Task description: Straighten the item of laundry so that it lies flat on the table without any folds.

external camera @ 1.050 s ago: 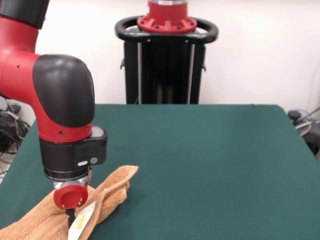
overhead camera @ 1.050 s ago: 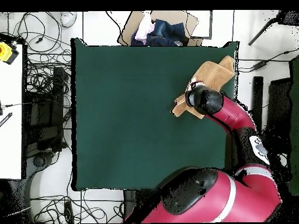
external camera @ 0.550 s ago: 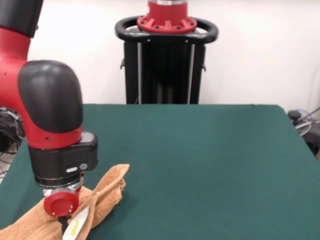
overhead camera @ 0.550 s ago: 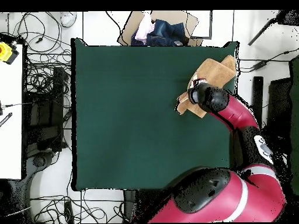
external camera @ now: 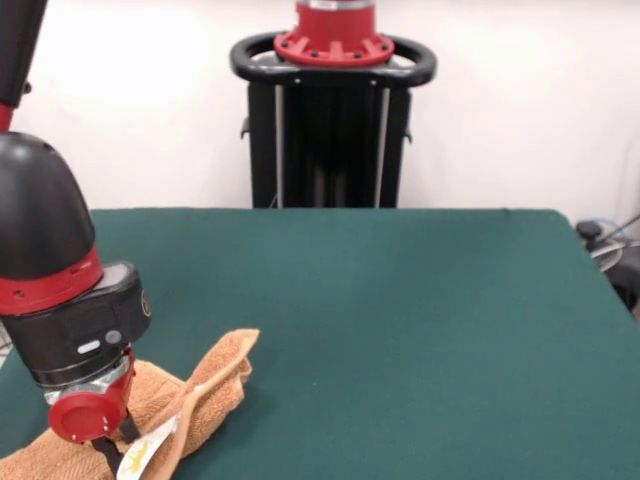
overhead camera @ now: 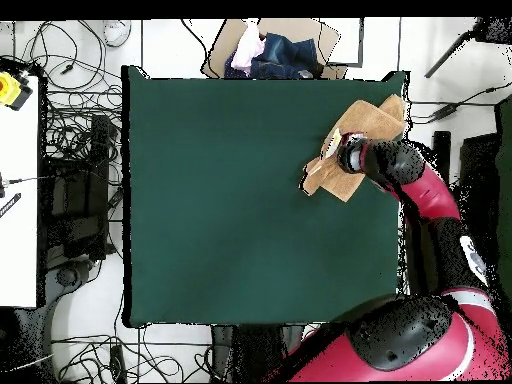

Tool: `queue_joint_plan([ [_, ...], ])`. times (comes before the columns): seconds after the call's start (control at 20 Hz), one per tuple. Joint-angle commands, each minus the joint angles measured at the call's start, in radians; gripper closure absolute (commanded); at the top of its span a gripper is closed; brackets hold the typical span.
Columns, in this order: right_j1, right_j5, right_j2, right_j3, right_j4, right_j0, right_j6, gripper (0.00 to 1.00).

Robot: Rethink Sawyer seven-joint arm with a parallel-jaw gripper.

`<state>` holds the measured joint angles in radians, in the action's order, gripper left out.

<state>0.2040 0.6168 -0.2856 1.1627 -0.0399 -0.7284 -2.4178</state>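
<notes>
The towel (external camera: 190, 395) was found bunched and doubled over itself near one corner of the table (external camera: 400, 320), with part of it reaching to the table's edge in the overhead view (overhead camera: 365, 135). One folded flap was seen pointing away from that corner toward the table's middle, and a small white care tag (external camera: 140, 452) was seen hanging at the fold beside the gripper. The gripper (external camera: 118, 445) was held low over the towel, its dark fingers down in the cloth just under the red wrist cap (external camera: 80, 417). The fingers were not closed on the fabric but merely pressed into it, spread apart, as could be told from the front view, though the wrist hid them from above.

The task was judged to be at an early stage. No part of the towel was laid out flat; several layers were stacked and the border was turned under. Nearly all of the spreading was judged to remain, and most of the table away from the towel's corner was left uncovered for it.
</notes>
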Motion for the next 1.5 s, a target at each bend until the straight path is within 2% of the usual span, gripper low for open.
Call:
queue_joint_plan([
  [0.05, -0.279, -0.379, -0.032, -0.017, 0.166, 0.002, 0.087, 0.0],
  [0.2, -0.272, -0.41, -0.005, -0.021, 0.186, 0.025, 0.049, 0.0],
  [0.3, -0.284, -0.414, -0.04, -0.015, 0.186, -0.001, 0.07, 0.0],
  [0.45, -0.336, -0.423, -0.201, 0.043, 0.161, -0.125, 0.155, 0.0],
  [0.65, -0.361, -0.466, -0.242, 0.038, 0.213, -0.153, 0.16, 0.0],
  [1.0, -0.352, -0.49, -0.213, 0.009, 0.273, -0.123, 0.084, 0.0],
  [1.2, -0.336, -0.487, -0.194, 0.014, 0.279, -0.108, 0.034, 0.0],
  [1.3, -0.299, -0.446, -0.125, 0.004, 0.271, -0.054, -0.029, 0.0],
  [1.5, -0.222, -0.273, -0.005, -0.018, 0.246, 0.039, -0.113, 0.0],
])
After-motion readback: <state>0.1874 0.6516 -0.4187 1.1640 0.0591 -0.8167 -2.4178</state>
